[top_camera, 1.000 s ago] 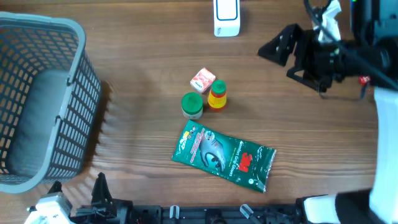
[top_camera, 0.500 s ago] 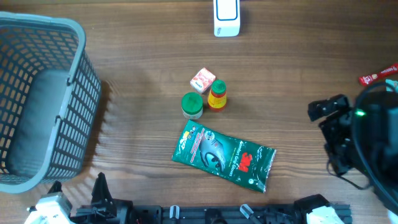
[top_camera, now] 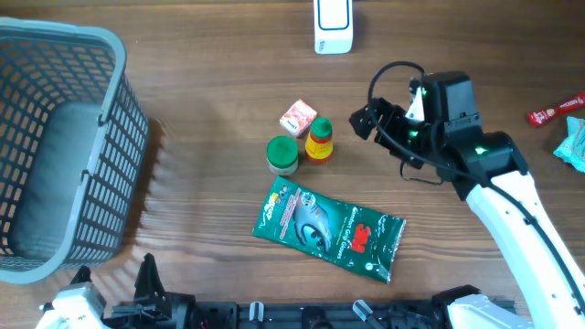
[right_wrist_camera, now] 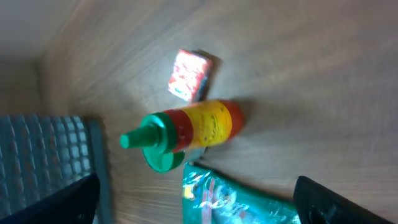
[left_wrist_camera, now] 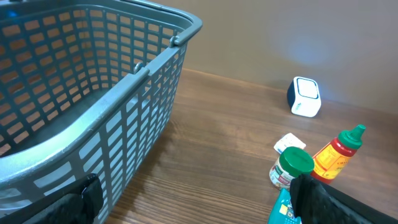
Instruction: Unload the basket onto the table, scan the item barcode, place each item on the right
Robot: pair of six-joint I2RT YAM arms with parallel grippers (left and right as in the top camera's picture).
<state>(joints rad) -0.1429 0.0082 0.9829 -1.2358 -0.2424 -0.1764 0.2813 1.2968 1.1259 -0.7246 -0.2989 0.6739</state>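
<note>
Four items lie mid-table: a yellow-and-red sauce bottle point(top_camera: 319, 140) with a green cap, a green-lidded jar point(top_camera: 282, 155), a small red-and-white box point(top_camera: 298, 118) and a green foil packet point(top_camera: 329, 228). The white barcode scanner point(top_camera: 333, 26) stands at the far edge. My right gripper point(top_camera: 367, 117) hovers just right of the bottle, open and holding nothing. In the right wrist view the bottle point(right_wrist_camera: 186, 130), box point(right_wrist_camera: 190, 74) and packet point(right_wrist_camera: 236, 199) show ahead of that gripper point(right_wrist_camera: 199, 205). My left gripper point(left_wrist_camera: 196, 199) is open and raised at the near-left corner, beside the basket, facing the jar point(left_wrist_camera: 289, 168) and bottle point(left_wrist_camera: 336, 155).
A grey slatted basket point(top_camera: 55, 146) fills the left side of the table. A red sachet point(top_camera: 555, 110) and a teal packet point(top_camera: 574, 142) lie at the far right edge. Bare wood separates the basket from the items.
The right arm has swung from the right edge in towards the middle, and its gripper now sits close to the bottle. The items and the left arm have not moved.
</note>
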